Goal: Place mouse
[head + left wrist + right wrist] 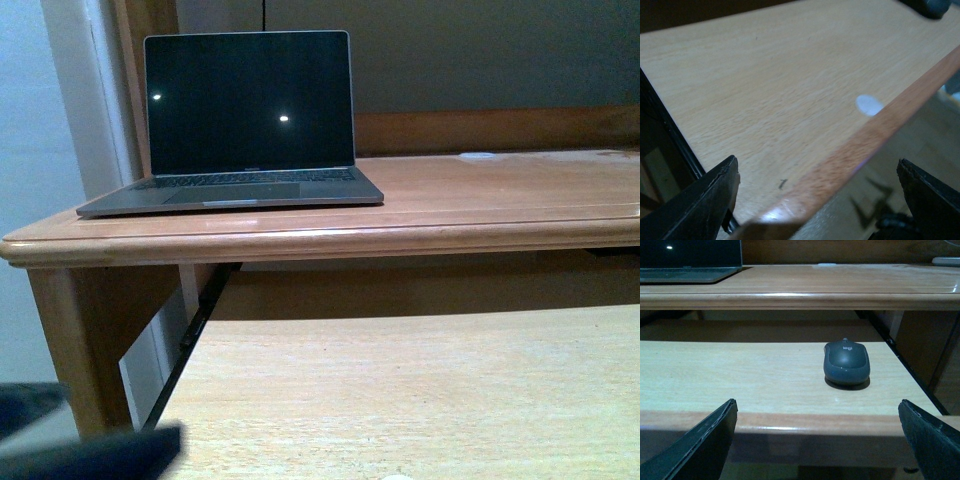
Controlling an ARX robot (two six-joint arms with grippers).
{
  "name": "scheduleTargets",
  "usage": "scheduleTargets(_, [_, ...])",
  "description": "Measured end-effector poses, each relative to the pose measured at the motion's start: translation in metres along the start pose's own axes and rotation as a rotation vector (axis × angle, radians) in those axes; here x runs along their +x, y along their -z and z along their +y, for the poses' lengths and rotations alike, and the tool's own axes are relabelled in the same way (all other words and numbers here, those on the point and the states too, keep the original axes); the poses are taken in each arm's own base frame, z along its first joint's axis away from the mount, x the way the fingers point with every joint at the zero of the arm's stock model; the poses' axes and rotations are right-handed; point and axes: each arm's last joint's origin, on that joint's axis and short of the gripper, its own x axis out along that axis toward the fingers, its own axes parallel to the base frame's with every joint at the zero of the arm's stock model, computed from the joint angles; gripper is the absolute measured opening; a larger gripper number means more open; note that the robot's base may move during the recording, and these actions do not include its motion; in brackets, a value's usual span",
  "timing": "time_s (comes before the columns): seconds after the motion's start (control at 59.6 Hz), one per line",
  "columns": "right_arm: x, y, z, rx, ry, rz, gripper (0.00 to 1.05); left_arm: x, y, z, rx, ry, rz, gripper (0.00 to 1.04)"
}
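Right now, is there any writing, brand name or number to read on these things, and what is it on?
"logi": on the top of the mouse, seen from the right wrist camera.
Laptop: a small mark under the screen and the key letters, both too small and blurred to read.
No other text shows.

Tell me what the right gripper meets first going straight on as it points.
Probably the mouse, lying ahead between its open fingers on the pull-out shelf; whether it clears the shelf's front edge is unclear.
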Motion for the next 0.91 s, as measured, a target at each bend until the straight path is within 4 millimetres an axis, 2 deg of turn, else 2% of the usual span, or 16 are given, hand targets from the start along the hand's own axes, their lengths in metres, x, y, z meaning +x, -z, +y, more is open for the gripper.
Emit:
scheduleTargets(0.067, [0.000,0.000,0.000,0.000,0.000,0.000,0.97,-0.016,-0.002,0.000,-0.023,-0.076,-0.069,0.96])
scheduleTargets(0.084, [0.000,0.000,0.000,0.000,-0.001,0.000,0.97,-0.020,-0.001,0.000,-0.001,-0.176,-0.133,0.92])
scheduleTargets(0.168, [0.000,0.000,0.000,0.000,0.000,0.000,0.97,-0.034,0.004,0.002,0.068,-0.426,-0.315,0.80])
scheduleTargets(0.235, [0.000,0.001,0.000,0.011,0.017,0.019,0.97,-0.044,0.008,0.006,0.083,-0.600,-0.375,0.70])
scheduleTargets(0.285, [0.003,0.000,-0.001,0.058,0.075,0.072,0.97,-0.048,0.012,0.010,0.087,-0.652,-0.381,0.63])
scheduleTargets(0.336, [0.008,-0.006,-0.003,0.107,0.129,0.095,0.97,-0.050,0.017,0.013,0.094,-0.668,-0.375,0.56])
scheduleTargets(0.47, [0.038,-0.040,-0.004,0.136,0.160,0.062,0.97,-0.055,0.029,0.018,0.110,-0.668,-0.358,0.34])
scheduleTargets(0.537, [0.059,-0.059,-0.002,0.122,0.160,0.038,0.97,-0.059,0.032,0.019,0.111,-0.671,-0.362,0.24])
scheduleTargets(0.654, [0.094,-0.074,0.009,0.057,0.135,0.077,0.97,-0.064,0.038,0.022,0.116,-0.670,-0.367,0.03])
scheduleTargets(0.772, [0.126,-0.071,0.024,-0.011,0.070,0.222,0.97,-0.067,0.043,0.024,0.118,-0.672,-0.363,0.03])
scheduleTargets(0.906, [0.149,-0.065,0.031,-0.069,0.065,0.339,0.97,-0.074,0.048,0.029,0.122,-0.654,-0.360,0.03])
